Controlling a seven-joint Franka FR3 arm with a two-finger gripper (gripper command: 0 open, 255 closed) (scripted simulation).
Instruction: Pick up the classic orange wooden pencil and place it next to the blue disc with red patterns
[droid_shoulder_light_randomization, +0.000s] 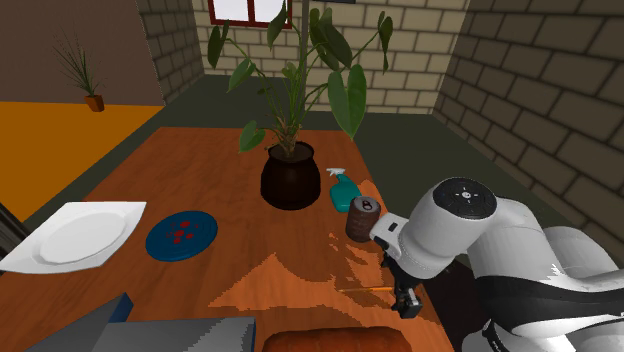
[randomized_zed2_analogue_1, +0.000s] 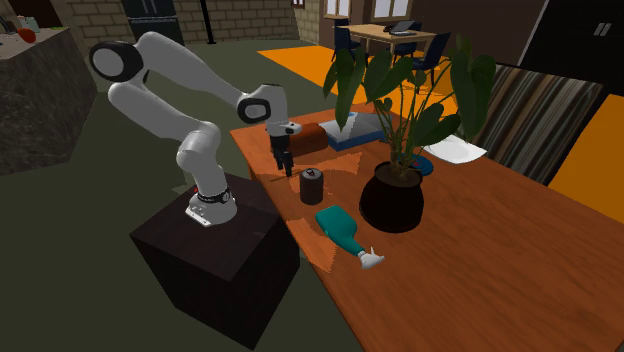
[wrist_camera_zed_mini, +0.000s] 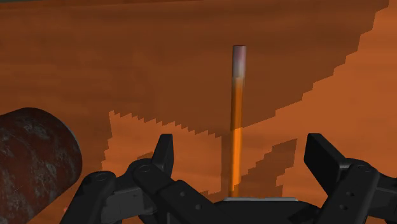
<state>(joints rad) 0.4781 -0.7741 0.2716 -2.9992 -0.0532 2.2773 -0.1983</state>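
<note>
The orange pencil (wrist_camera_zed_mini: 236, 121) with a pinkish eraser end lies flat on the wooden table (droid_shoulder_light_randomization: 200, 170), running straight away from the hand. My gripper (wrist_camera_zed_mini: 240, 162) is open and straddles its near end, and neither finger (wrist_camera_zed_mini: 163, 153) touches it. In the shoulder view the pencil (droid_shoulder_light_randomization: 365, 289) is a thin orange line beside the gripper (droid_shoulder_light_randomization: 405, 300), near the table edge by the stand. The blue disc with red patterns (droid_shoulder_light_randomization: 181, 235) lies far off toward that view's left, next to a white plate (droid_shoulder_light_randomization: 72, 236). The gripper (randomized_zed2_analogue_1: 283, 165) hangs low over the table.
A dark brown can (droid_shoulder_light_randomization: 362, 218) stands close beside the arm, and a mottled brown cylinder (wrist_camera_zed_mini: 35, 159) shows beside the fingers. A teal spray bottle (droid_shoulder_light_randomization: 343, 188) and a potted plant (droid_shoulder_light_randomization: 291, 177) stand behind. A brown loaf-like object (droid_shoulder_light_randomization: 320, 342) and a grey slab (droid_shoulder_light_randomization: 140, 330) lie at the near edge.
</note>
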